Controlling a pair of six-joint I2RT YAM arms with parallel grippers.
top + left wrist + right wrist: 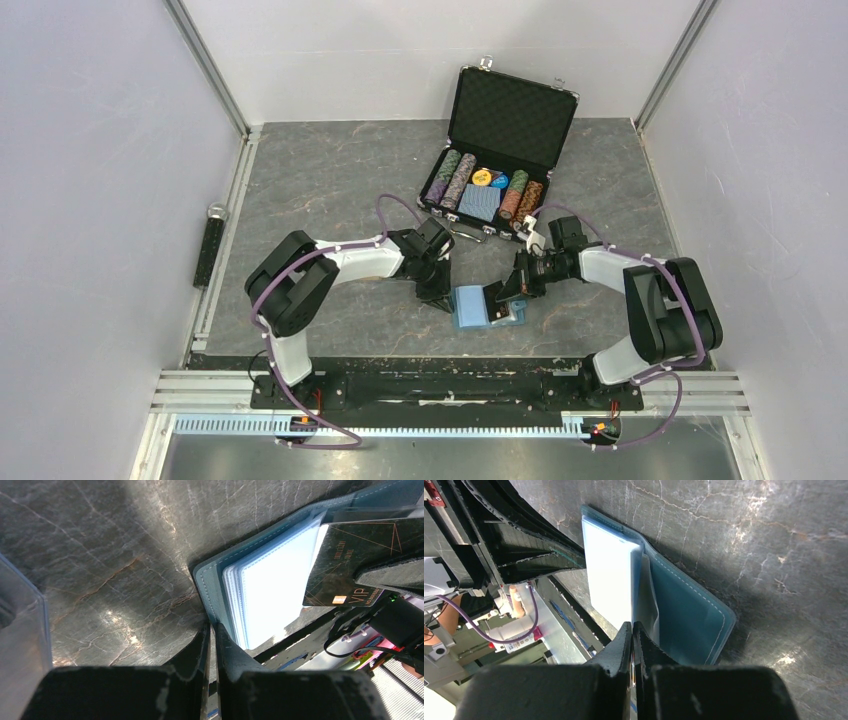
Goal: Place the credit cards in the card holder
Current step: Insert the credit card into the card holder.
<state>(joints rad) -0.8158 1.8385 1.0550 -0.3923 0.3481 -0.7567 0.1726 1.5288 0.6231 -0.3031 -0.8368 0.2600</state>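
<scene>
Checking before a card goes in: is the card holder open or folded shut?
Open: the card holder lies spread flat, its pale inner sleeves showing.

Teal card holder (470, 306) lying open, pale sleeves up, black VIP credit card (345, 560) angled over them

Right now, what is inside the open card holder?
Inside the card holder are pale clear sleeves. A black card lies across their edge. Whether it is in a pocket, or other cards sit under the sleeves, is hidden.
</scene>
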